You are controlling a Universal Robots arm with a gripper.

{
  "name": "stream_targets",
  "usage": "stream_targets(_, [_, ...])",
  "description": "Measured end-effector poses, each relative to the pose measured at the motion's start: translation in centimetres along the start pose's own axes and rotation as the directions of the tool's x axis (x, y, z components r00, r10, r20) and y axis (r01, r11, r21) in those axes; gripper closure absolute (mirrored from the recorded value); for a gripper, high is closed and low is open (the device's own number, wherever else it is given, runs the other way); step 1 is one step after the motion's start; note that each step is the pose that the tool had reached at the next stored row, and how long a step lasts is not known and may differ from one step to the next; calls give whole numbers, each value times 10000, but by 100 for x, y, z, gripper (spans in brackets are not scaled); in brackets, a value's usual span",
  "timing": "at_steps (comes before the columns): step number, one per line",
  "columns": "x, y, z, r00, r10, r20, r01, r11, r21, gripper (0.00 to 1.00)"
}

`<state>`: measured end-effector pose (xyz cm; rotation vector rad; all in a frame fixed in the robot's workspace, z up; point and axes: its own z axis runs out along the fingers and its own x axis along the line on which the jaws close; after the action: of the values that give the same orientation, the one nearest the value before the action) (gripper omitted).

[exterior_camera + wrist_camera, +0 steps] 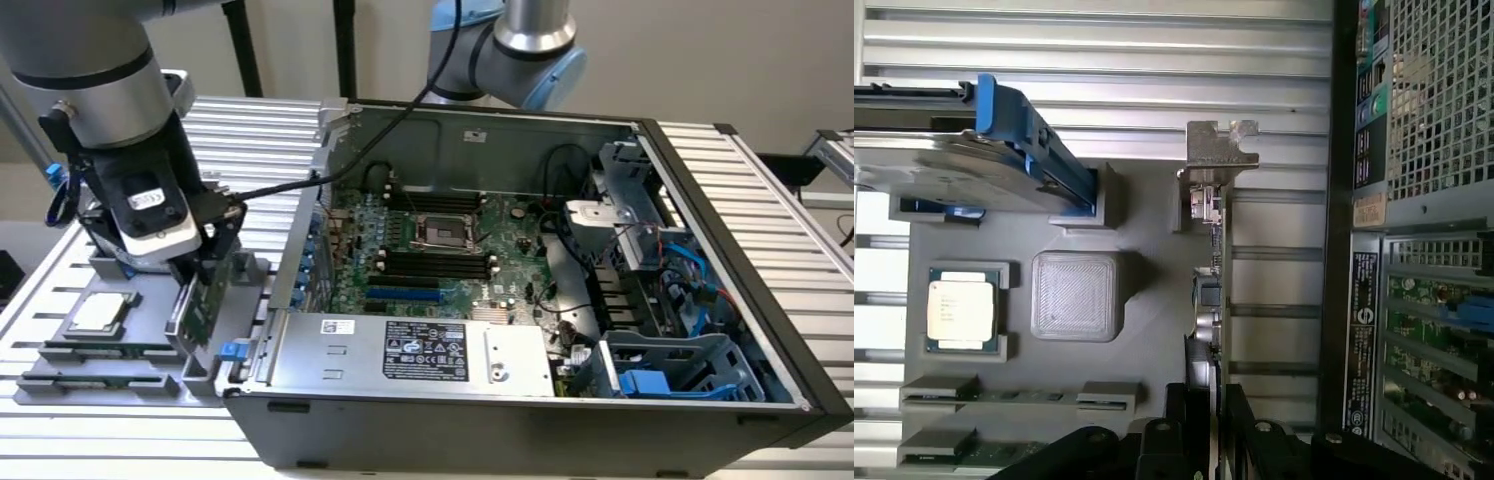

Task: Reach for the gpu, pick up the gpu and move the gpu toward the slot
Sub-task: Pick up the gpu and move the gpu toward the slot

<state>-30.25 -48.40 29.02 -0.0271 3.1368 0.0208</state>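
Tool (203, 282) straddles the gpu (191, 315), which stands on edge in the grey holder (80, 385), lower left of exterior frame. Can't tell if it's pinching. Best: fingers centred on the card edge, square grip, no twisting in the holder.

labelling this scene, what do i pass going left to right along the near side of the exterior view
cpu chip → gpu → power supply → drive cage
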Motion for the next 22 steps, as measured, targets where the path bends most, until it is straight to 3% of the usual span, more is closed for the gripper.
stream_targets(14, [-27, -3, -633, 10000, -1, 0, 1, 10000, -15, 73])
stream_targets(22, [-118, -18, -1001, 10000, -1, 0, 1, 10000, -17, 73])
